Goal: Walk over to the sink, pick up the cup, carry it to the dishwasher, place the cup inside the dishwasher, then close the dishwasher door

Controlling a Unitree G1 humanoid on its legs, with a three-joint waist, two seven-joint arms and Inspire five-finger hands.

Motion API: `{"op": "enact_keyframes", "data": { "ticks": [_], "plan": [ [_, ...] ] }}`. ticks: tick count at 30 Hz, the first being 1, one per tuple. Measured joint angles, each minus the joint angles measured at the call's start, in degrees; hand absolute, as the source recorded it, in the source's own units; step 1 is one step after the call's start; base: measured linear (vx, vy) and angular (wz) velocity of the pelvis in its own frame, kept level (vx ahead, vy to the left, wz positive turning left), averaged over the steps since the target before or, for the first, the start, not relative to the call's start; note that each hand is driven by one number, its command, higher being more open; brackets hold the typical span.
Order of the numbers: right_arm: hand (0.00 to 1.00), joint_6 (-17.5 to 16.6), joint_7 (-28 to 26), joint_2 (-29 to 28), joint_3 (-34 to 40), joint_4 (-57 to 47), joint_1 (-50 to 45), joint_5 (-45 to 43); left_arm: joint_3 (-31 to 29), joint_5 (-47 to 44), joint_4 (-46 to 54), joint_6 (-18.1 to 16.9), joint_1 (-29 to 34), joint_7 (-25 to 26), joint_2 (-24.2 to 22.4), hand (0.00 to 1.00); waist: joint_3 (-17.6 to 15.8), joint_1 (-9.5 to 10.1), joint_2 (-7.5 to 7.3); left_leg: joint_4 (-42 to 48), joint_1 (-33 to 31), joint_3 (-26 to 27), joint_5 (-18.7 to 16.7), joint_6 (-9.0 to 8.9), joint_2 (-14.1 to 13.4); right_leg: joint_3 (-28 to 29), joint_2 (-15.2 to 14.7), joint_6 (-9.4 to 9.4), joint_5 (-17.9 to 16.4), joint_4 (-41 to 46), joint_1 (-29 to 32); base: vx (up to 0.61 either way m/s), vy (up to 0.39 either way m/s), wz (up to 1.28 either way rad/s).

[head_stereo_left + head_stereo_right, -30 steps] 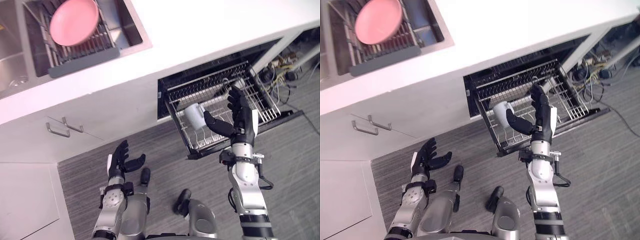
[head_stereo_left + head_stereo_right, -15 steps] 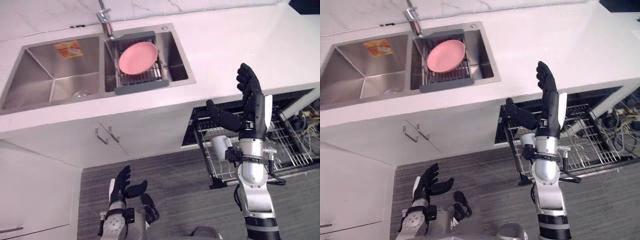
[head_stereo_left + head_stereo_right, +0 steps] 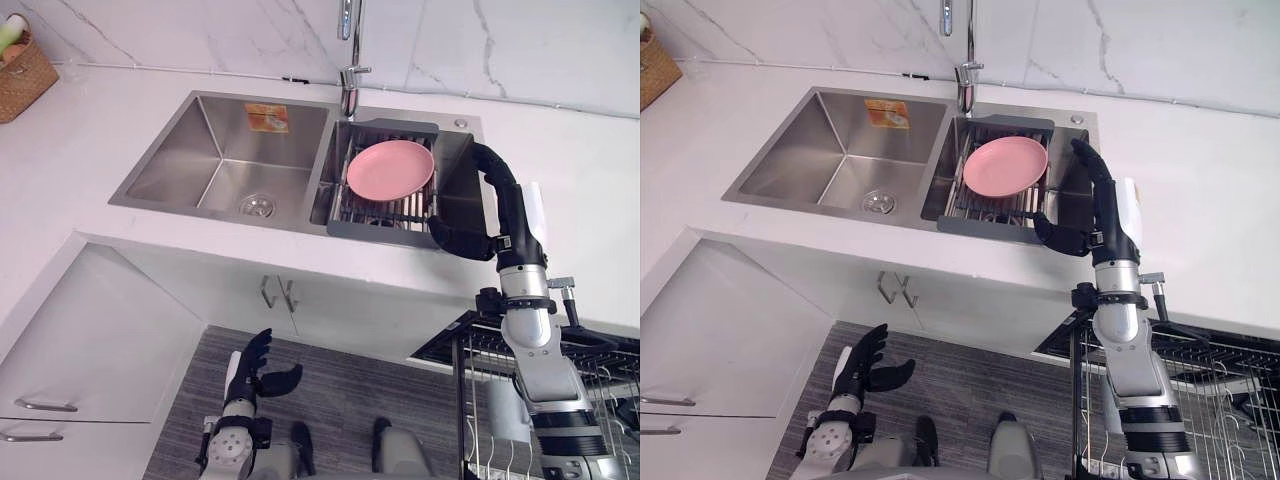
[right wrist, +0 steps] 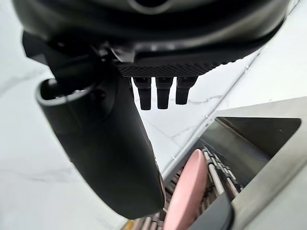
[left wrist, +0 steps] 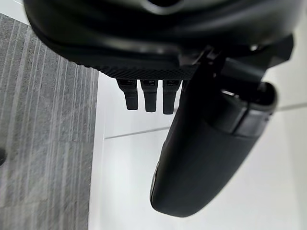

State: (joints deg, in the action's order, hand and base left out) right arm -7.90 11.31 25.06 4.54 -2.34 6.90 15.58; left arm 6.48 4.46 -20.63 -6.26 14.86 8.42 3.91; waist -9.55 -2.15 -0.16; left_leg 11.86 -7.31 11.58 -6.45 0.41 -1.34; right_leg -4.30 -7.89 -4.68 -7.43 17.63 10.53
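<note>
While the right arm stands raised in front of the counter [image 3: 90, 130], the right hand [image 3: 512, 215] is spread wide: its fingers [image 3: 492, 168] point forward, about level, and its thumb [image 3: 452, 241] juts out to the side, well apart from them. It holds nothing and touches nothing. In the head views it shows against the right end of the sink [image 3: 180, 150], near the front corner of the grey draining rack [image 3: 380, 218] that sits in the right basin. A pink plate [image 3: 390, 170] leans in that rack, and the right wrist view shows its edge [image 4: 191, 191] past the thumb [image 4: 105, 158], with the fingers [image 4: 160, 93] straight above it. The tap [image 3: 348, 72] rises behind the basins, against a marbled wall.

Low down, the left hand [image 3: 250, 362] hangs above the striped grey floor [image 3: 340, 370] in front of the white cupboard doors [image 3: 110, 340]. Its fingers are loosely straight with the thumb out, and it is empty; its own wrist view shows the fingers [image 5: 149, 98] and thumb [image 5: 206, 158] with only cupboard and floor beyond.

Down at the right, the dishwasher's wire rack [image 3: 605, 362] is pulled out. A pale cup [image 3: 503, 412] lies in it, just beside the right forearm and partly hidden by it. A wicker basket [image 3: 22, 68] stands at the far left of the counter.
</note>
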Motion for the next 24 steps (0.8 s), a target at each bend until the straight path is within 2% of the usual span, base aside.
{"op": "enact_keyframes", "data": {
  "ticks": [2, 3, 9, 14, 16, 18, 19, 24],
  "plan": [
    [0.9, 0.0, -0.1, 0.3, 0.0, 0.4, 0.2, 0.6, 0.2, 0.0, -0.3, 0.0, 0.2, -0.1, -0.2, 0.9, 0.0, -0.09, -0.02, -1.8, 1.2, 0.1, 0.4, -0.53, -0.4, -0.1, 0.7, 0.19, 0.5, -1.7, -1.1, 0.13, -0.072, -0.07],
    [0.9, 0.1, -2.2, 1.8, -0.5, 2.8, 1.1, 0.6, 2.3, 0.1, -2.4, -0.1, -0.1, -0.1, 0.4, 0.9, 2.2, 1.07, -0.92, -11.4, 5.3, 1.0, 6.4, -0.49, -0.8, 0.7, 2.9, 0.85, 8.1, -14.7, -6.5, 0.06, -0.028, -0.03],
    [0.9, 0.1, -2.2, 1.8, -0.5, 2.8, 1.1, 0.6, 2.0, 0.1, -2.9, -0.1, -0.2, -0.1, 0.3, 0.9, 2.2, 1.06, -0.9, -11.5, 5.5, 1.6, 6.4, -0.5, -0.8, 0.9, 2.9, 0.84, 8.1, -14.8, -6.5, 0.0, 0.0, -0.01],
    [0.9, 0.7, -2.0, 0.4, -0.5, 4.3, 1.1, 2.1, -0.8, 0.0, -10.5, 0.0, -1.6, 0.1, 0.1, 0.9, 2.6, 1.24, -0.9, -11.3, 6.3, 1.5, 6.1, -0.85, -1.2, -0.4, 2.9, 0.87, 8.1, -15.4, -7.9, 0.0, -0.003, 0.03],
    [0.9, 1.0, -1.9, -0.3, -0.5, 5.0, 1.1, 2.4, -2.3, -0.1, -13.1, 0.2, -1.6, 0.2, 0.0, 0.9, 2.9, 1.6, -0.94, -10.6, 6.3, 1.6, 5.4, -0.95, -1.5, -1.9, 2.7, 0.91, 8.0, -15.5, -8.5, 0.0, -0.007, 0.05],
    [0.9, 1.5, -1.6, -0.4, -1.0, 6.8, 1.6, 3.7, -4.0, -0.8, -16.1, 0.4, -1.4, 0.4, -0.1, 0.9, 3.2, 2.69, -0.97, -8.7, 6.1, 2.5, 3.1, -0.91, -2.0, -4.4, 2.1, 0.93, 8.0, -15.5, -9.5, -0.01, 0.005, 0.1],
    [0.9, 1.6, -1.3, -0.3, -1.2, 7.7, 1.7, 4.4, -4.8, -1.3, -17.4, 0.7, -1.3, 0.5, -0.1, 0.9, 3.5, 2.71, -1.01, -7.4, 5.8, 4.7, 2.4, -1.1, -3.0, -5.4, 1.9, 0.85, 7.8, -15.5, -10.0, 0.03, 0.0, 0.29],
    [0.9, 2.2, -1.1, -0.2, -3.7, 11.6, 5.4, 5.0, -5.2, -2.8, -18.4, 0.9, -1.1, 1.4, 0.6, 0.9, 3.6, 3.86, -1.17, -6.4, 4.9, 3.0, 3.5, -0.95, -2.5, -10.0, 1.0, 0.74, 7.7, -15.5, -10.6, 0.03, 0.007, 0.29]
  ]
}}
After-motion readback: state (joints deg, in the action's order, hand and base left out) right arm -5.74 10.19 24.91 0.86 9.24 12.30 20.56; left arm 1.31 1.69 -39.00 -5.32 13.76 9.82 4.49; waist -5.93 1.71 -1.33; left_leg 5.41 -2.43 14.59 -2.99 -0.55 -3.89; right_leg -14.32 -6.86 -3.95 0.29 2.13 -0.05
